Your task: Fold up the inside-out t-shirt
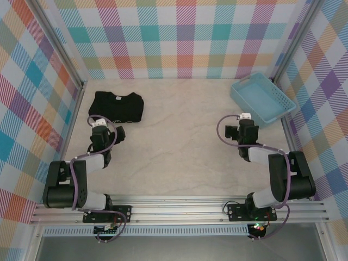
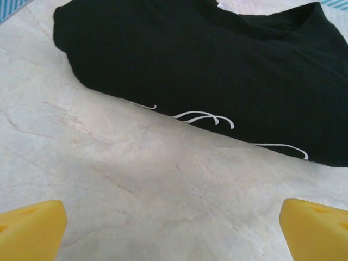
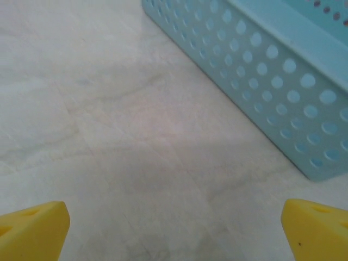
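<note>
Item: t-shirt (image 2: 217,70), folded bundle (print edge peeking). Left gripper (image 2: 174,231), right gripper (image 3: 174,231): jaws apart, empty. Risk: snagging one layer could undo fold.

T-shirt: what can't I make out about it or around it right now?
Top view: t-shirt is small and dark; layers and creases cannot be told.
Left wrist: its right side runs off the frame; only white strokes of print show at its near edge.
Right wrist: blue basket is cut off by the top and right edges.
</note>
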Controlling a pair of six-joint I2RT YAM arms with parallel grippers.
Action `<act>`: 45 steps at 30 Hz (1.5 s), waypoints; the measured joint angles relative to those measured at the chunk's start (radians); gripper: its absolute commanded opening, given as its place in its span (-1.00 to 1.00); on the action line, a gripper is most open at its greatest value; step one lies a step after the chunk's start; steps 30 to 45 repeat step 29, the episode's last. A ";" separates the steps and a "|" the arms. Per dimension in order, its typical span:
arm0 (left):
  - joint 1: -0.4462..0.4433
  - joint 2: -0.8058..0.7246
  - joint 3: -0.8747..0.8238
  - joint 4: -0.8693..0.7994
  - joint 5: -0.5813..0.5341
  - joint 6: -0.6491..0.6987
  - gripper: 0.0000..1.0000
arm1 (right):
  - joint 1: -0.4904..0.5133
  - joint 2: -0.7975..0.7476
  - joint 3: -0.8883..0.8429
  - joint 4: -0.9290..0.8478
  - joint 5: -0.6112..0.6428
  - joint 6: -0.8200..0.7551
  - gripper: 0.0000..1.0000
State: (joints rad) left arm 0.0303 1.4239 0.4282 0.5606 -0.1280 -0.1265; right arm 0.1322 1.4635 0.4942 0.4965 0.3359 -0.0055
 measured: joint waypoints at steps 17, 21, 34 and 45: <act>-0.063 0.145 -0.036 0.239 0.090 0.110 1.00 | -0.107 0.068 -0.085 0.289 -0.267 0.002 0.99; -0.069 0.145 -0.031 0.238 0.082 0.122 1.00 | -0.107 0.068 -0.085 0.296 -0.278 0.003 0.99; -0.077 0.145 -0.031 0.238 0.067 0.132 1.00 | -0.107 0.068 -0.085 0.298 -0.285 0.005 0.99; -0.077 0.145 -0.031 0.238 0.067 0.132 1.00 | -0.107 0.068 -0.085 0.298 -0.285 0.005 0.99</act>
